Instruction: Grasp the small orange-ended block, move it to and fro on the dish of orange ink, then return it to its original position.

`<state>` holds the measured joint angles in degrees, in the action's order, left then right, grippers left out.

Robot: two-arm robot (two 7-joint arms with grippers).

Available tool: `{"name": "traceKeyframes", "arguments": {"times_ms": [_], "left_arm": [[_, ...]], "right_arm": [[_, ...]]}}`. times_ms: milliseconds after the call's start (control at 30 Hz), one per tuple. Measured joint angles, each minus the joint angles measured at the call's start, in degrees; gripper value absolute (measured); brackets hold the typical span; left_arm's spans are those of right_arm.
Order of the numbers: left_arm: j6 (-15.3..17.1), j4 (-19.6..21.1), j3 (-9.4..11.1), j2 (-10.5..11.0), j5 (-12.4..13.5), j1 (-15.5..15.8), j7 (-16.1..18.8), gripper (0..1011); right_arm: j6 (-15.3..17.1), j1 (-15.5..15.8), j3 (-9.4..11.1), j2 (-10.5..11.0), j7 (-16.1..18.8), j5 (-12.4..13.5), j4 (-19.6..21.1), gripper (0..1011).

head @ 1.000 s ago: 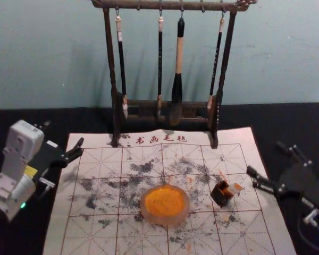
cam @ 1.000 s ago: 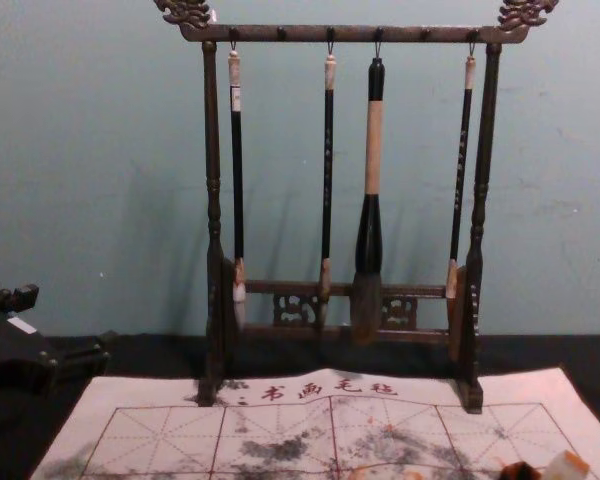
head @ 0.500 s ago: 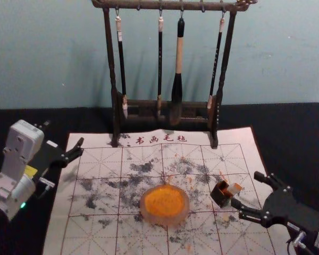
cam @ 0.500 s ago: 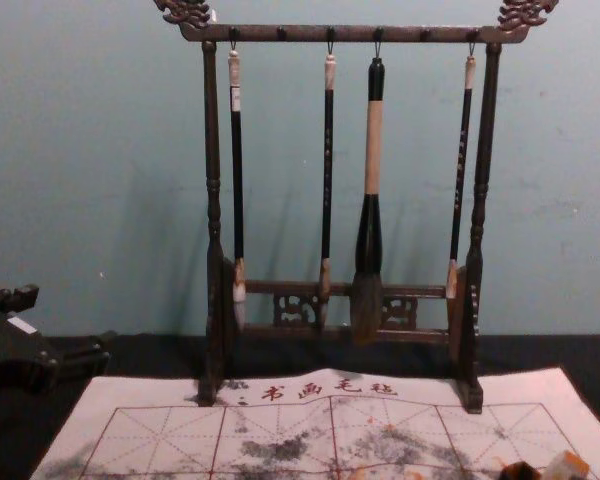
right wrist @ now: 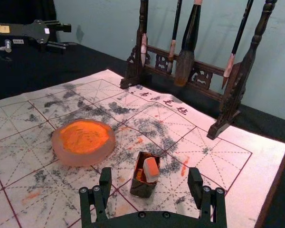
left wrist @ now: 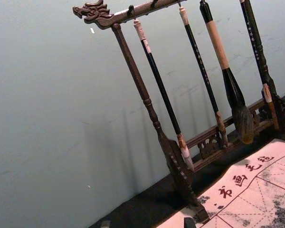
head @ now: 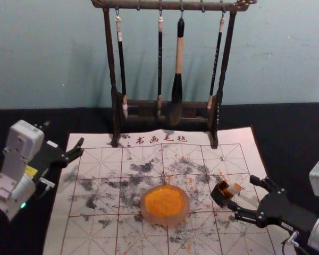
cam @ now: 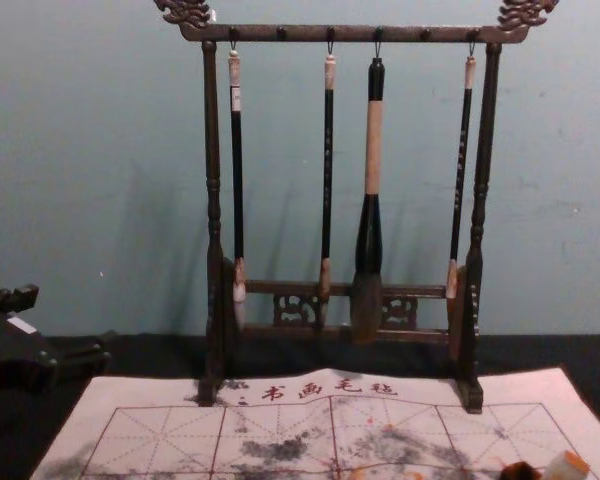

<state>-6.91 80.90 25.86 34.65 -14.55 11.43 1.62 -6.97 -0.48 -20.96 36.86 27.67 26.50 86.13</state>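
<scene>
Right gripper (head: 242, 192) gapes near the block (right wrist: 151, 170), apparently leaning in its box (right wrist: 141, 189).

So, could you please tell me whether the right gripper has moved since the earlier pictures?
Yes; in the head view, the right gripper has moved leftward and lower, nearer the unmoved dish of orange ink.

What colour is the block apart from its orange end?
The rest of the block is whitish; it shows best in the right wrist view.
</scene>
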Motion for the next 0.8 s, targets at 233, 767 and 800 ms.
{"name": "traceKeyframes", "arguments": {"times_ms": [233, 767, 800], "left_arm": [[0.00, 0.00, 0.00, 0.00, 0.00, 0.00, 0.00, 1001], [0.00, 0.00, 0.00, 0.00, 0.00, 0.00, 0.00, 1001], [0.00, 0.00, 0.00, 0.00, 0.00, 0.00, 0.00, 1001]], "right_arm": [[0.18, -0.70, 0.51, -1.21, 0.61, -0.78, -1.17, 1000], [0.92, -1.49, 1.90, -3.39, 2.00, -2.26, -2.44, 1000], [1.00, -1.50, 1.96, -3.49, 2.09, -2.31, -2.48, 1000]]}}
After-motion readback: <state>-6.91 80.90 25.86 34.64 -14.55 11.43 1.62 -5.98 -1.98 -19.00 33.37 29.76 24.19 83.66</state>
